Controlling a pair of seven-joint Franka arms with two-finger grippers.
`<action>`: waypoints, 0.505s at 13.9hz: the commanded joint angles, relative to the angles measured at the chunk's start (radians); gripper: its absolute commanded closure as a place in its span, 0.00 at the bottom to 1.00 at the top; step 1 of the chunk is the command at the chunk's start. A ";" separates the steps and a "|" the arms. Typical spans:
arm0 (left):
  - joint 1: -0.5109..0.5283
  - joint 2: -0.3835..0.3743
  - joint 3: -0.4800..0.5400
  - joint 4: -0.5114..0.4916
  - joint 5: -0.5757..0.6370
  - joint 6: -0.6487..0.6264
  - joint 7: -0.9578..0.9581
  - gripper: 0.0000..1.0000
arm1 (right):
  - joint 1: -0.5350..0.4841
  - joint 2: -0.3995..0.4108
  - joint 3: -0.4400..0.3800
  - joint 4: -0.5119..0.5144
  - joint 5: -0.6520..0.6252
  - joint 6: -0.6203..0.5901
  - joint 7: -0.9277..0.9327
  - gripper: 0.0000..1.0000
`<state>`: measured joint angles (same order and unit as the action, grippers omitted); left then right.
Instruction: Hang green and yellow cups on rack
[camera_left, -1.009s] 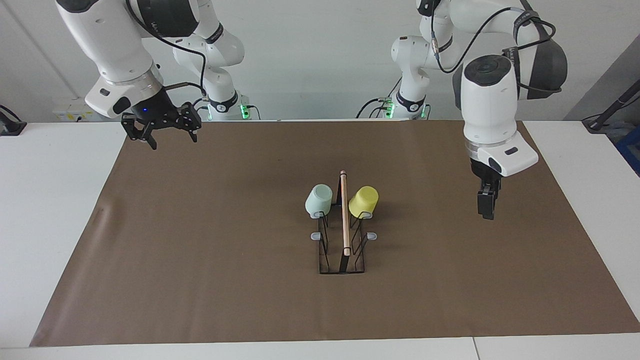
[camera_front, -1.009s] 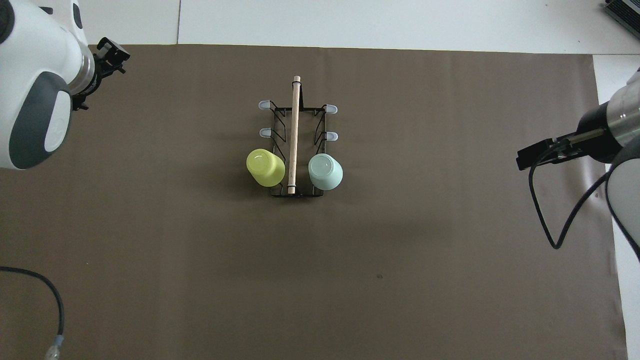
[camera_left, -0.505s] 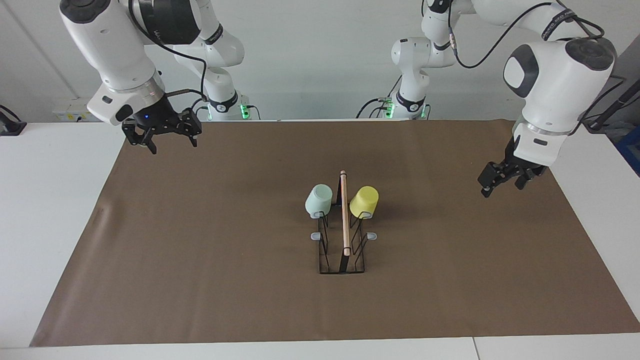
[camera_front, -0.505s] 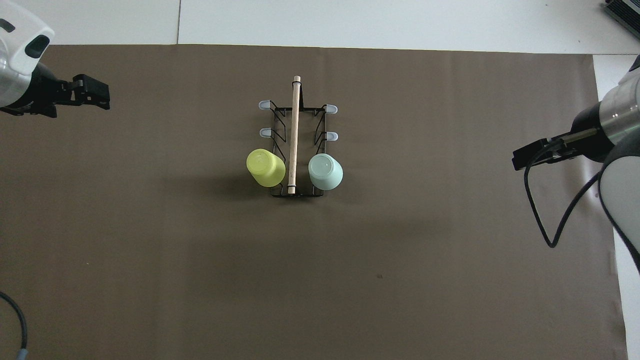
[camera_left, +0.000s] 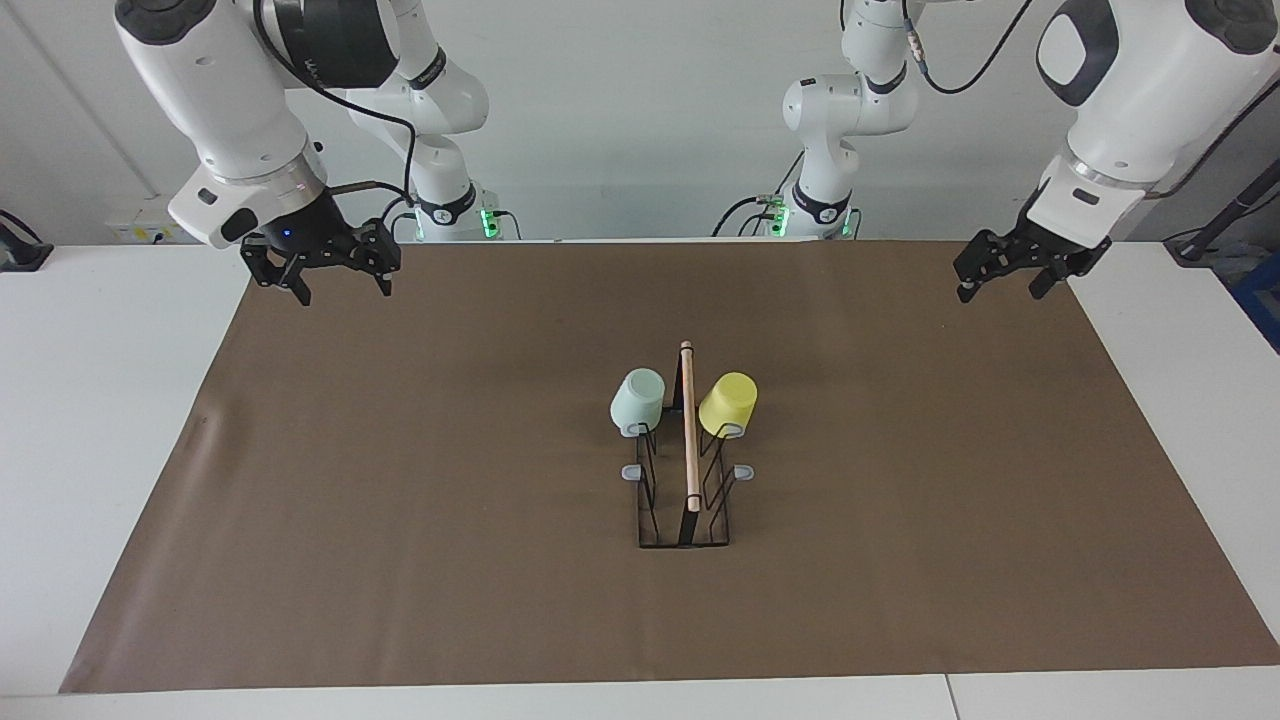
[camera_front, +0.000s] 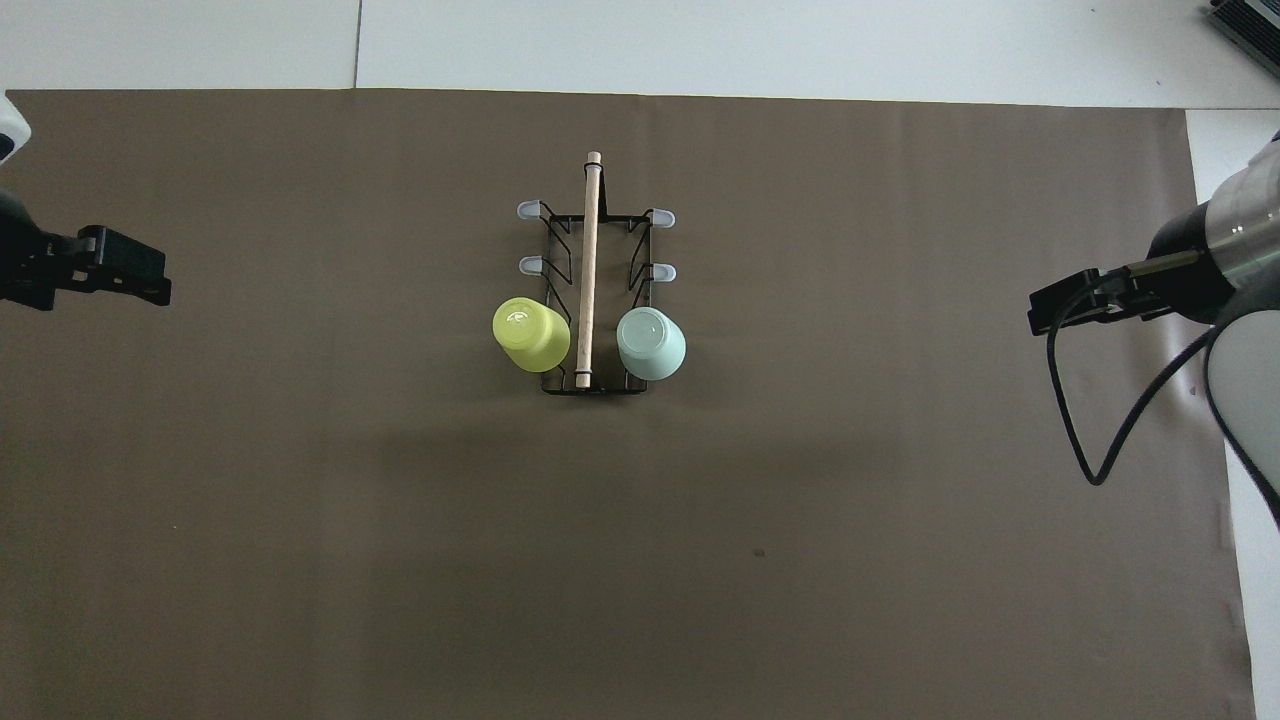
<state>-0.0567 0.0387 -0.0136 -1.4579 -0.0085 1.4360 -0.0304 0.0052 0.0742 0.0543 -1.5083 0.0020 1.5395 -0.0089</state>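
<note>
I see both cups hung mouth-down on rack (camera_left: 685, 470) at tabletop middle, on prongs nearest robots: green cup (camera_left: 637, 401) toward right arm's end, yellow cup (camera_left: 727, 403) toward left's. Rack rod runs away from robots. Right pincer (camera_left: 322, 262) and left pincer (camera_left: 1010, 270) apart, empty, over mat's left and right sides, well apart from rack. I judge task done.

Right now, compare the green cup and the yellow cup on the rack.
The green cup is pale mint; the yellow cup is bright yellow. The green cup hangs on the rack's right-arm side, the yellow cup on its left-arm side. Both look alike in size, sit upside down on the prongs nearest the robots, and neither is held.
</note>
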 joint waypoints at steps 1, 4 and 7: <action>0.015 -0.034 -0.009 -0.045 -0.013 -0.012 0.012 0.00 | -0.019 0.012 0.024 0.020 -0.022 0.005 0.079 0.00; 0.046 -0.049 -0.037 -0.012 -0.022 -0.045 0.021 0.00 | -0.052 0.006 0.030 0.013 0.009 -0.018 0.052 0.00; 0.075 -0.074 -0.080 -0.012 -0.013 -0.086 0.024 0.00 | -0.054 0.000 0.030 0.011 0.017 -0.018 -0.013 0.00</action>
<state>-0.0205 -0.0050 -0.0669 -1.4695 -0.0116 1.3928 -0.0254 -0.0332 0.0743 0.0639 -1.5062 0.0086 1.5360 0.0093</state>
